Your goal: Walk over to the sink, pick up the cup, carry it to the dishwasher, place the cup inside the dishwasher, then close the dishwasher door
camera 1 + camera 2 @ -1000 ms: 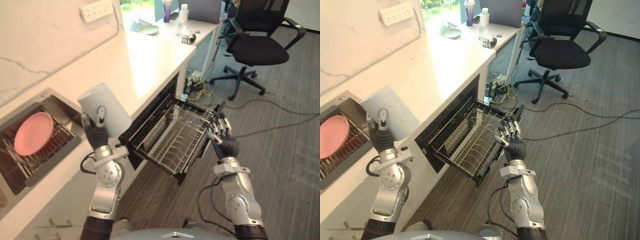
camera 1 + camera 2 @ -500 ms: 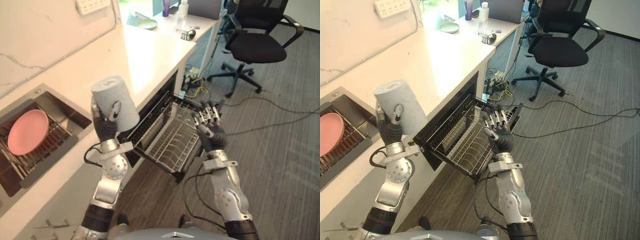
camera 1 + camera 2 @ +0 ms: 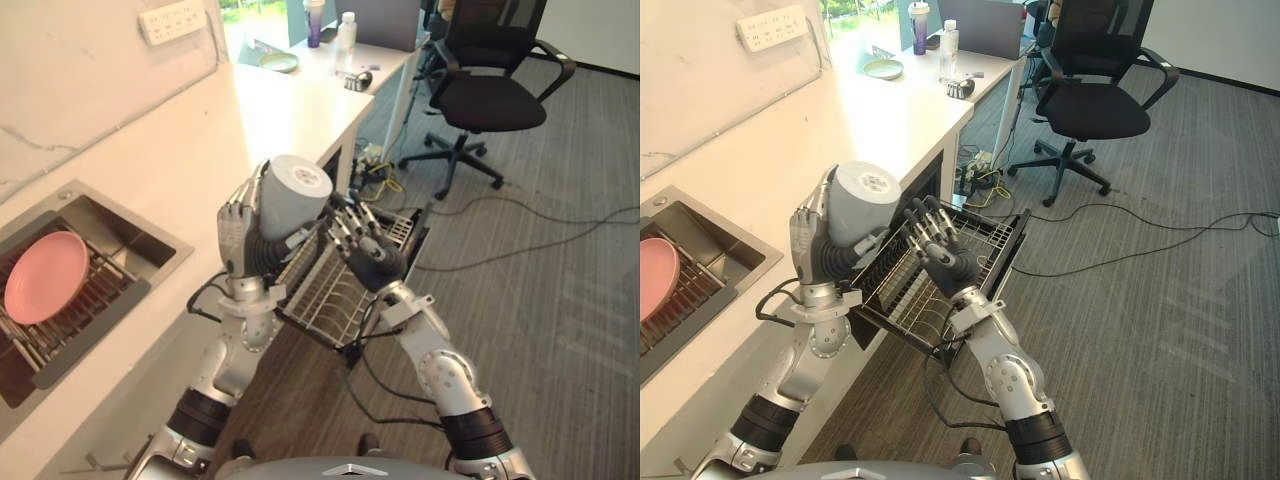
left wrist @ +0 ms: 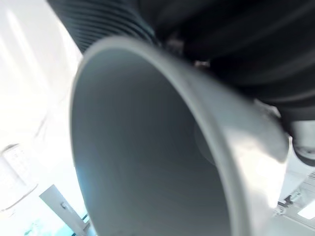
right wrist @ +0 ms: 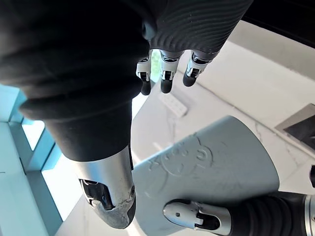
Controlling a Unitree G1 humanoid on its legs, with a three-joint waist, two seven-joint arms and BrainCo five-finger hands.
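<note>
My left hand (image 3: 240,243) is shut on the grey cup (image 3: 291,196) and holds it up, base toward my head, above the pulled-out wire rack (image 3: 325,296) of the dishwasher under the white counter. The cup's hollow inside (image 4: 147,162) faces the left wrist camera. My right hand (image 3: 366,248) is open with straight, spread fingers, just right of the cup and above the rack. In the right wrist view the cup's wall (image 5: 216,167) lies past my right hand's fingers (image 5: 165,81), with a gap between them.
A sink (image 3: 125,240) in the counter at the left holds a pink plate (image 3: 45,276) on a rack. A black office chair (image 3: 490,95) stands on the grey floor, cables (image 3: 560,225) trail across it. Bottles and a green dish (image 3: 280,62) sit at the counter's far end.
My left hand has swung the cup to the right, from over the counter edge to above the rack. The right hand has risen close beside the cup. The camera has shifted too.
</note>
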